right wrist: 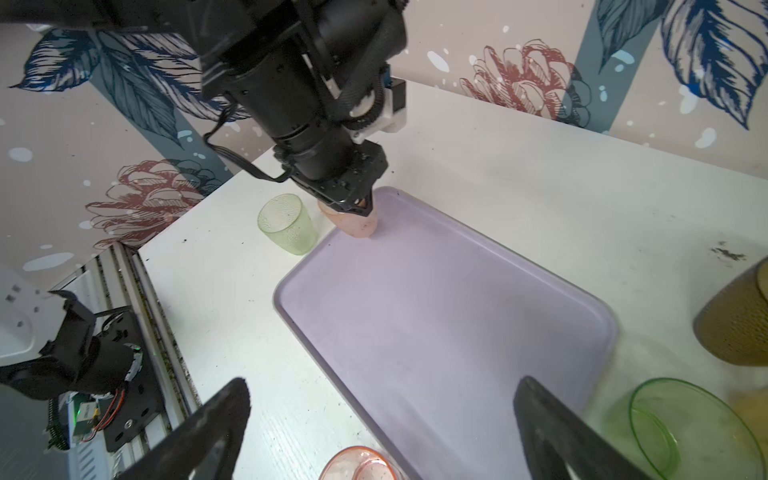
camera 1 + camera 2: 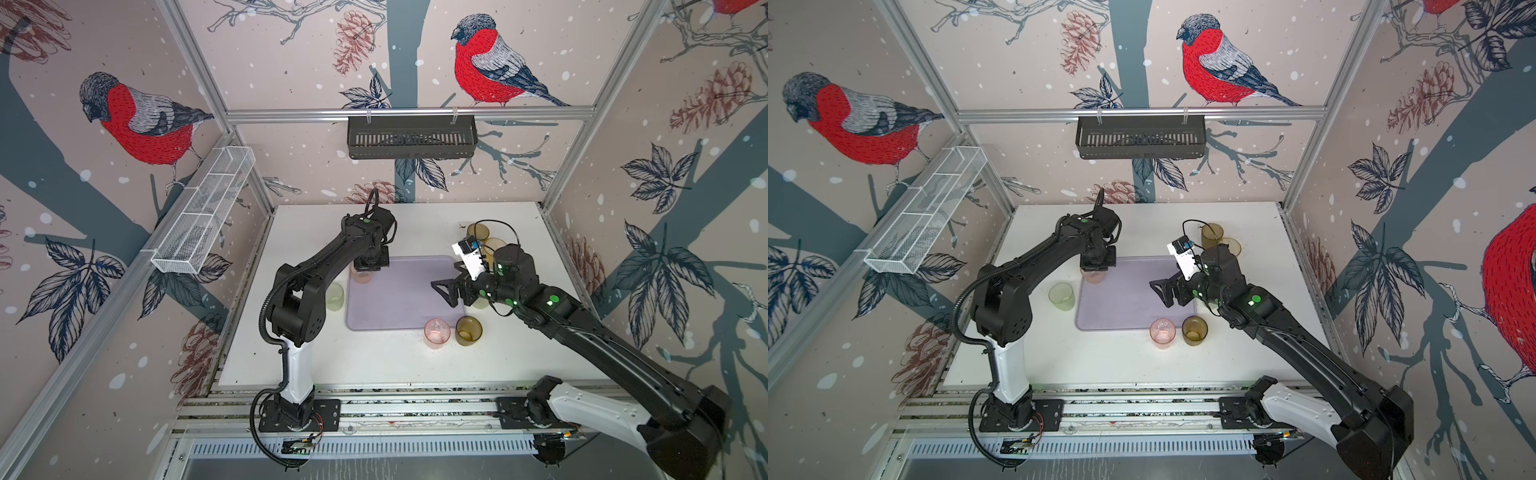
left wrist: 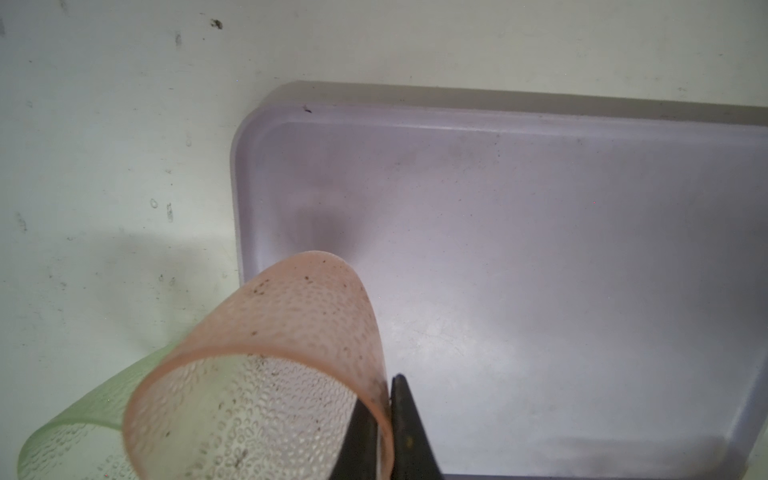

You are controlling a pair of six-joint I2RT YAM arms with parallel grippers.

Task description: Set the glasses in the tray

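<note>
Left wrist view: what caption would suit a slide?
Left end effector pinches a pink glass by its rim at a corner of the lavender tray.

Black jointed arms (image 2: pixel 316 262), white base links (image 2: pixel 297 370), green dot stickers (image 2: pixel 552 298), ribbed black cable (image 2: pixel 266 303), right pincer (image 1: pixel 382 382) black, wedge-fingered.

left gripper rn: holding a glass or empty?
Holding. The left gripper is shut on the pink glass: in the left wrist view its two fingers pinch the wall at the rim, one inside, one outside.
</note>
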